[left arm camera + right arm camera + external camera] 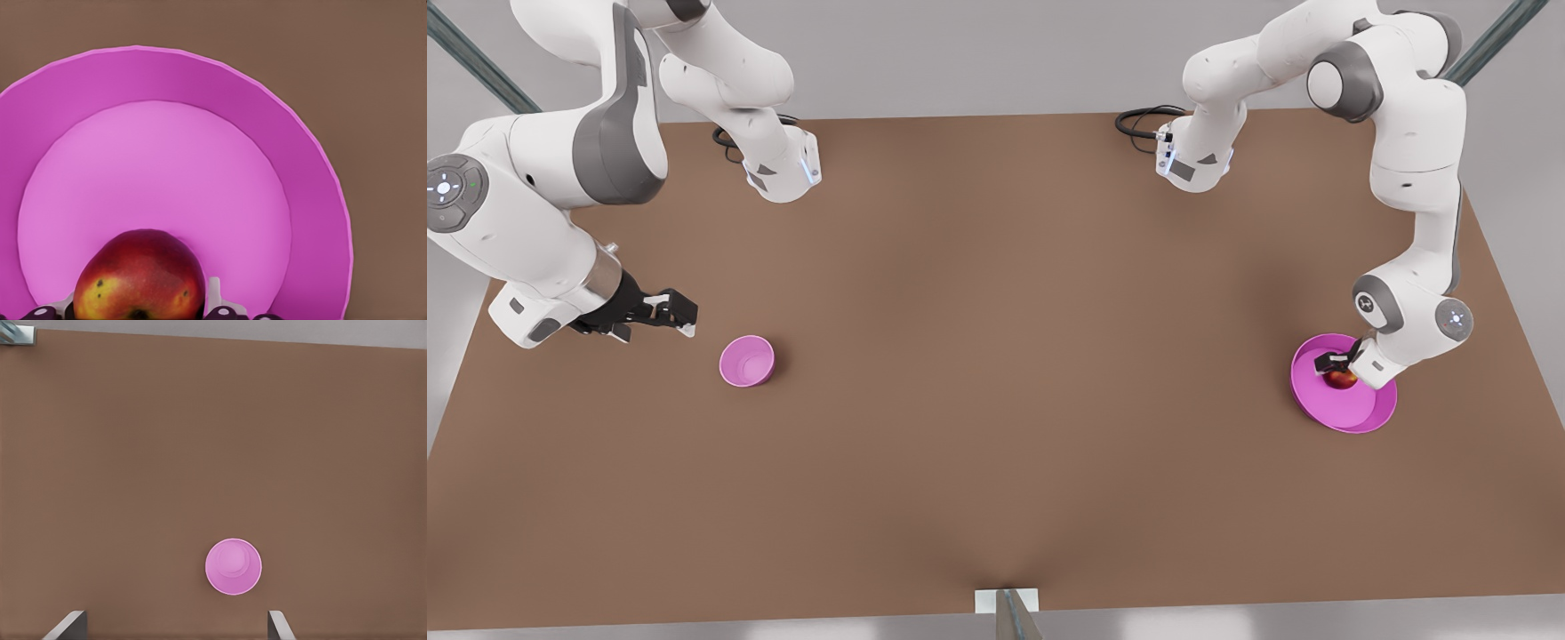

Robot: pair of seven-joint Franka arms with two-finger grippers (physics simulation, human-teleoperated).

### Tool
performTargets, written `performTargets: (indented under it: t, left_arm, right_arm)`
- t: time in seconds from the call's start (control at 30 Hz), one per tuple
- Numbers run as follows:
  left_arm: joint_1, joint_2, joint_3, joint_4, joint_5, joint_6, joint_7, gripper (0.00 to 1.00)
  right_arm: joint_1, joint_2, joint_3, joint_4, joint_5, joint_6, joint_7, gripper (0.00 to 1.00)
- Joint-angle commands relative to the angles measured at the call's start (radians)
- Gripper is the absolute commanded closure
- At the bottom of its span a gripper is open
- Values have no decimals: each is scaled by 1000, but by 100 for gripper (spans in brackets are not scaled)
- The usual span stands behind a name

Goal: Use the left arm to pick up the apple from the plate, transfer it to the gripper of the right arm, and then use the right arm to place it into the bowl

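Straddling the apple (139,275) on the plate (80,87), my left pincer (1337,366) is closed, gripping it; my right pincer (680,313) waits open at the bowl's (746,360) nine o'clock for the handover.

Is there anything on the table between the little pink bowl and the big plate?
No. In the front view, only bare table lies between the bowl and the plate.

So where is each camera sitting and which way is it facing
Front view: high above the table, looking down; both arms, bowl, plate.
Left wrist view: on the left arm, low over the plate; fingers flank the apple.
Right wrist view: on the right arm, facing the bowl; open fingertips.
Shared: front and left wrist views show plate and apple.
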Motion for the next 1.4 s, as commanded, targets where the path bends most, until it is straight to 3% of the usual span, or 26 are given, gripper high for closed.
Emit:
performTargets:
  t: [0.0, 0.2, 0.3, 0.67, 0.8, 0.9, 0.97, 1.03, 1.17, 1.23, 1.37]
  left_arm:
    - [-2, -1, -2, 1, 2, 7, 28, 15]
    - [-7, 2, -2, 1, 0, 30, 26, 15]
    - [-7, 2, -2, 1, 0, 31, 26, 27]
    - [-7, -72, -11, 8, 2, 18, 18, 31]
    - [-86, -172, -61, 40, 0, -168, -224, 31]
    - [-88, -212, -233, 193, -183, -482, -590, 31]
    - [-90, -202, -380, 236, -250, -519, -888, 31]
    - [-145, -207, -390, 239, -402, -521, -1060, 31]
    - [-154, -202, -511, 310, -715, -519, -1434, 31]
    - [-212, -190, -509, 310, -888, -480, -1447, 31]
    - [-358, -126, -511, 339, -995, -315, -1384, 31]
  right_arm:
    - [0, -1, 0, 0, 1, 0, -2, 0]
    - [0, -1, 0, 0, 1, 0, -9, 0]
    - [0, -1, 0, 0, 1, 0, -8, 0]
    - [-2, -1, -1, 0, 1, 0, -9, 0]
    - [-2, -1, -3, -1, 1, 0, -20, 0]
    - [-2, -1, -3, -1, 1, 0, -20, 0]
    - [-2, -1, -3, 0, 1, 0, -22, 0]
    - [-2, -1, -4, -1, 1, 0, -22, 0]
    - [-2, -1, -3, 0, 1, 0, -20, 0]
    - [-3, -1, -3, 0, 1, 0, -20, 0]
    - [-3, 0, -3, 0, 2, 3, -15, 0]
